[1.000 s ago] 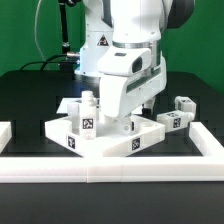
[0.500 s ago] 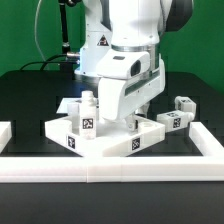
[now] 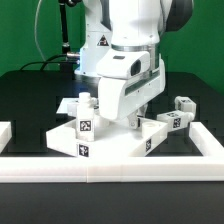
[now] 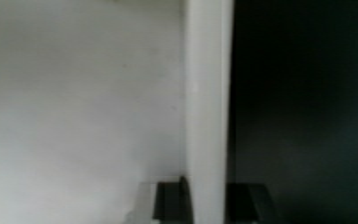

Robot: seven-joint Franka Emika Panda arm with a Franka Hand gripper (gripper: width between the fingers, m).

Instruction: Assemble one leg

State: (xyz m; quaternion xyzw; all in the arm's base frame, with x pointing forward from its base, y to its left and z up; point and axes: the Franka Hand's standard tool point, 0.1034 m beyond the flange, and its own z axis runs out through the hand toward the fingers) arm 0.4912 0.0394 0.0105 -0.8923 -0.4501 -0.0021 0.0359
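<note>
— Where's your leg (image 3: 87,104)?
— Upright on the panel (image 3: 112,143), just beside your gripper (image 3: 127,122).
— And its hold?
— Nearly shut, on something thin; the fingers sit low at the panel.

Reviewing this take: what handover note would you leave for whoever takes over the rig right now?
Gripper: low over the panel. Its fingers are nearly shut, on something thin, and the wrist view is blurred.
Things: the upright leg stands on the panel, on the exterior view's left of the gripper. The far loose leg and the near loose leg lie off the panel, on the exterior view's right.
Done: one leg stands on the panel; whether it is seated tight cannot be told.
Left: check that leg's seating, and tighten it if loose.
</note>
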